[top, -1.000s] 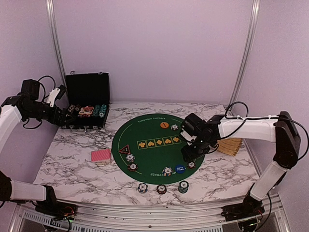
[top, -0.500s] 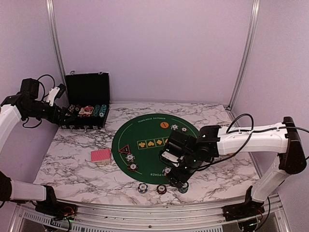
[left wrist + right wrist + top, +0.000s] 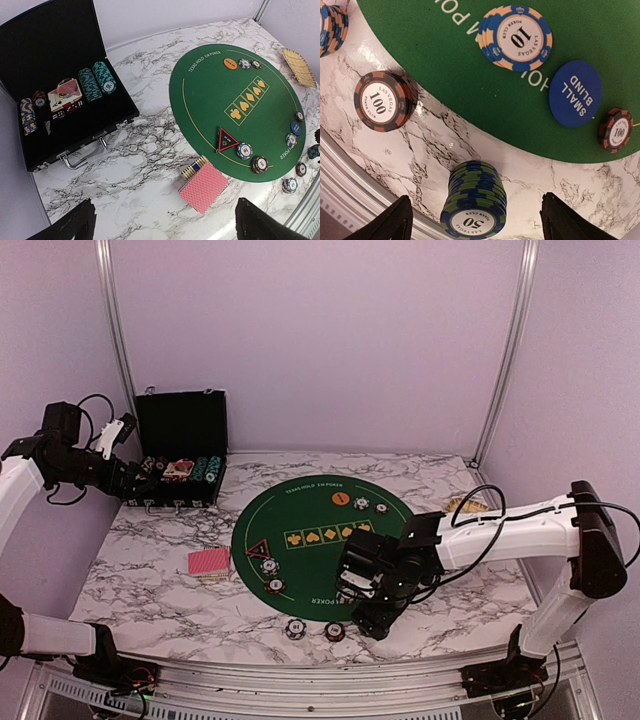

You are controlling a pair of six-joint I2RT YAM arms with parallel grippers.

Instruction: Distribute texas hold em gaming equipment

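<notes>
Stack of 50 chips (image 3: pixel 474 202) stands on the marble desk (image 3: pixel 435 150) just beside the green mat (image 3: pixel 445 75), between wide-open empty jaws of the right gripper (image 3: pixel 476 225). It should descend centred and close low, gently. Left gripper (image 3: pixel 167 227) hangs open, empty.

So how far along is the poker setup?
Done: chips, blue disc and triangle sit on the green mat. In hand: the open right gripper straddles the 50 stack, gripping nothing. Left: the card deck lies undealt beside the mat; spare chips sit in the case.

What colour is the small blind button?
The small blind button is blue with white lettering, clearest in the right wrist view.
</notes>
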